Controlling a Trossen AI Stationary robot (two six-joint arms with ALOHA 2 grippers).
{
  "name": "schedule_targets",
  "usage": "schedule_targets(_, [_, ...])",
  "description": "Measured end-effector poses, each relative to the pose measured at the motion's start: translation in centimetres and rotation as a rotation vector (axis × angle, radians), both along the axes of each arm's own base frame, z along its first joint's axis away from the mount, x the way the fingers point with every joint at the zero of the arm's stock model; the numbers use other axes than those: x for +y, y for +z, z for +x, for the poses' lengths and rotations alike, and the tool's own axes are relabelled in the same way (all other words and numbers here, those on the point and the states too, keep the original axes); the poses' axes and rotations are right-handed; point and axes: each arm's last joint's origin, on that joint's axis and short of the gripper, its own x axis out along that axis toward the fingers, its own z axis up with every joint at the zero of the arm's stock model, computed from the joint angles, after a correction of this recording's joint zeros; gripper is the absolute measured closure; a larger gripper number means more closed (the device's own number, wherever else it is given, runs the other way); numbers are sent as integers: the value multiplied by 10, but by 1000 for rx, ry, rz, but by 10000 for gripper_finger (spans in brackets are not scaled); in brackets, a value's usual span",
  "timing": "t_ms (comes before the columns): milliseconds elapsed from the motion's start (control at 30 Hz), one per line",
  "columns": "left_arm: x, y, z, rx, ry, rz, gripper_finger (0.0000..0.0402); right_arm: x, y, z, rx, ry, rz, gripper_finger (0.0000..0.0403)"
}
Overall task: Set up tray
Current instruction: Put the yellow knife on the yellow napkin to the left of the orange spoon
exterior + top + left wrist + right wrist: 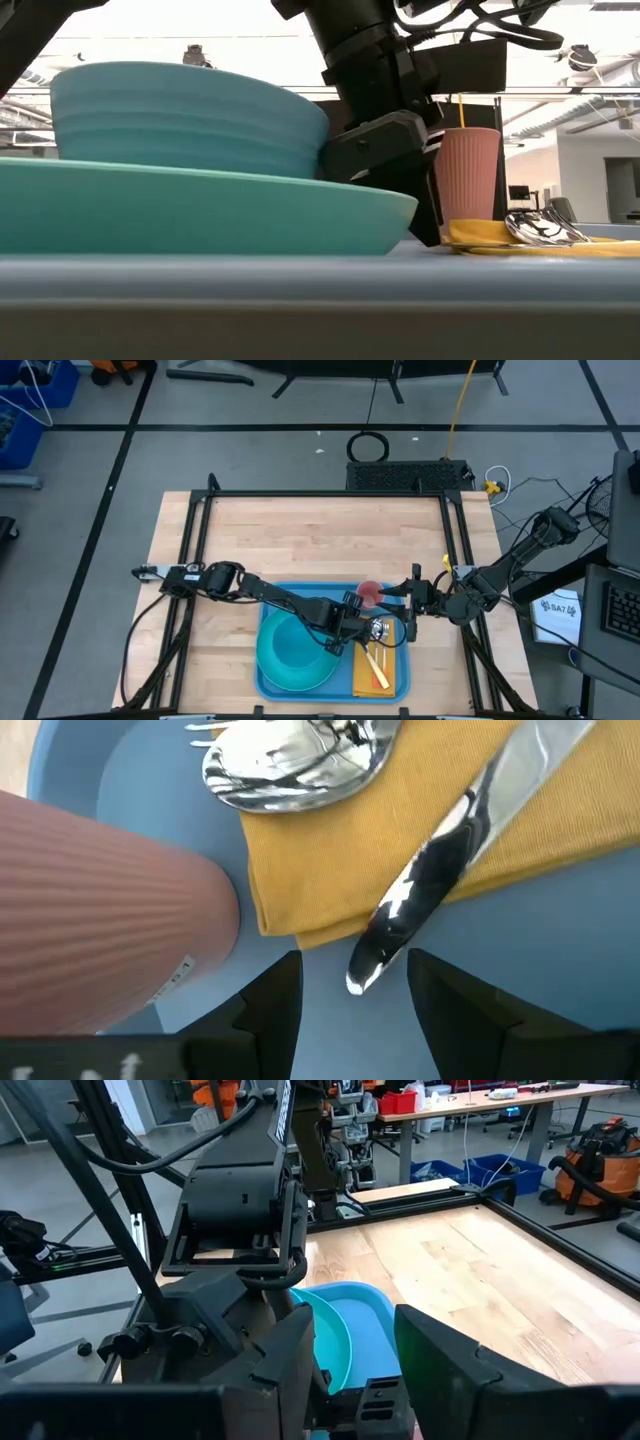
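Tabletop (320, 540): pale wood, carrying all items. Tray (268, 685): blue, at the near edge of the tabletop, directly beneath the left pincer (372, 631). Plate (290, 665): turquoise, on the tray, on the arm side of the left pincer, with a bowl (180, 115) of the same colour standing on it. Napkin (392, 678): orange-yellow, flat on the tray, just ahead of the left pincer's fingers (270, 1010). Cup (468, 175): pink, ribbed, upright on the tray, close beside the left pincer and touching neither finger. Knife (440, 870): lies across the napkin, its tip overhanging the napkin edge and sitting in line with the gap between the left fingers. Spoon (290, 765): on the napkin, beyond the knife.

Left pincer: low over the tray, fingers apart, holding nothing. Right pincer (414, 605): raised beside the tray's far right corner, fingers apart, empty, pointed toward the left arm.
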Motion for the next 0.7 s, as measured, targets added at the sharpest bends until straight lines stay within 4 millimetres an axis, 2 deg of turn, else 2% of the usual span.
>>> schedule_targets(267, [7,1,6,-47,56,-31,215,0,1,0,-5,0,4,271])
schedule_targets(433, [13,0,4,-16,74,-37,215,0,1,0,-6,0,6,271])
schedule_targets(700, [-1,-3,-5,56,-21,-1,215,0,1,0,-4,1,-1,271])
